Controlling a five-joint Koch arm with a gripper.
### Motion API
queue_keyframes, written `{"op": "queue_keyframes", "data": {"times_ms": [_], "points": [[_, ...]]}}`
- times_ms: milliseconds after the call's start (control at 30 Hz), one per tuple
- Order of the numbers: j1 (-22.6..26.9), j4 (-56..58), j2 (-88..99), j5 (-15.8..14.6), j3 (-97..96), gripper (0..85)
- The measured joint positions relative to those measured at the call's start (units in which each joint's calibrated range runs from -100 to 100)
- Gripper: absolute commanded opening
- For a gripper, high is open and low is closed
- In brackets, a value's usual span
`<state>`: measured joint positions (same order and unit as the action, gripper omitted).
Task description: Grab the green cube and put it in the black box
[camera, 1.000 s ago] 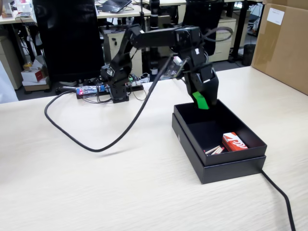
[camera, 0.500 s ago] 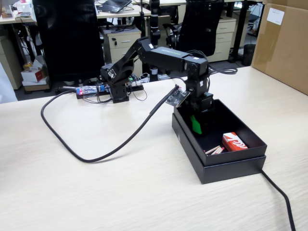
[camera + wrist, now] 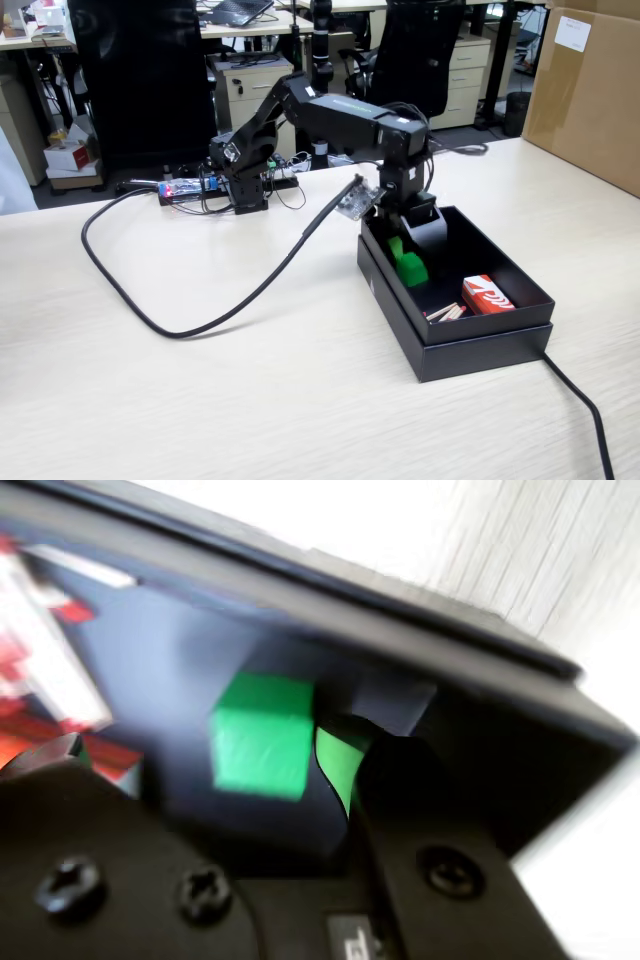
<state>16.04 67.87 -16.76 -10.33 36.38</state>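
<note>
The green cube (image 3: pixel 412 270) lies inside the black box (image 3: pixel 480 340), by its left wall in the fixed view. My gripper (image 3: pixel 404 254) hangs down into the box right over the cube. In the blurred wrist view the cube (image 3: pixel 260 735) sits between the jaws of the gripper (image 3: pixel 200 755), close to the green-padded right jaw and well clear of the left one. The jaws stand wide apart, so the gripper is open and grips nothing. The box's dark wall (image 3: pixel 480 730) rises just behind the cube.
A red and white carton (image 3: pixel 487 295) (image 3: pixel 40 660) and some small tan sticks (image 3: pixel 446 313) lie in the box's near end. A thick black cable (image 3: pixel 200 322) loops over the table to the left. A large brown cardboard box (image 3: pixel 590 90) stands at the right.
</note>
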Motion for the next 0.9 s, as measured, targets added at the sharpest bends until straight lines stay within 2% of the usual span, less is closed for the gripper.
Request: {"op": "queue_keyframes", "data": {"times_ms": [267,433,667,800,900], "points": [[-2.6,-0.2,27.1,-0.9,-1.6,45.5],[-6.3,-7.1,51.0,-0.8,-25.9,45.5],[-12.1,-20.4,83.8,4.3,-58.9,45.5],[-13.3,-24.7,98.4,7.7,-72.7,45.7],[-13.4,-28.1,108.6,9.0,-82.0,46.9]]}}
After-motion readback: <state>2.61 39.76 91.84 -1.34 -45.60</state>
